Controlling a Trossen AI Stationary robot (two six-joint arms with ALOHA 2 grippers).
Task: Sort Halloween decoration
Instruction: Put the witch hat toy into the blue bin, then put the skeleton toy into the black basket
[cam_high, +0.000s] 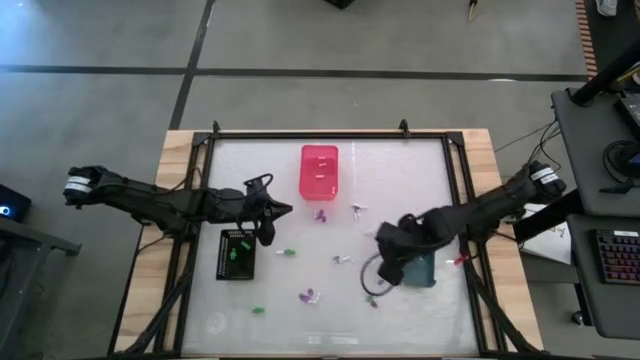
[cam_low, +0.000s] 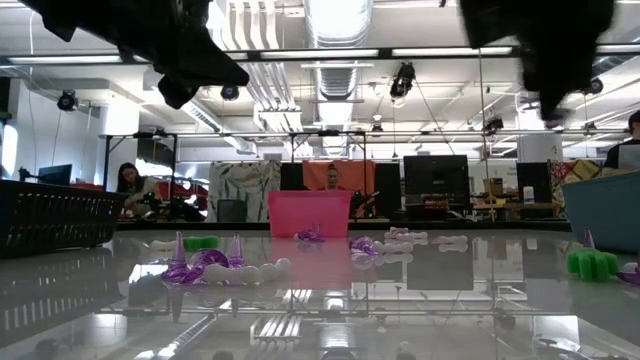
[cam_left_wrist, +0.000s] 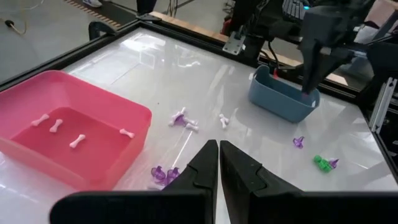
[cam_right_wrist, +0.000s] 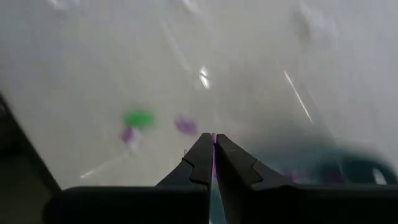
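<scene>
This is a big open robotics lab: exposed ducts and pipes (cam_low: 335, 25) run along the ceiling, monitors (cam_low: 435, 178) line the far benches, a person (cam_low: 130, 180) sits at one, and a keyboard (cam_high: 617, 252) lies beside the framed white surface (cam_high: 400, 170).

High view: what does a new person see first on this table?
First, the bright pink bin at the table's far middle, with white bone pieces inside. Next, small purple, green and white decorations lie scattered on the white table. The shut left gripper hovers beside the black bin; the shut right gripper hangs by the grey-blue bin.
</scene>
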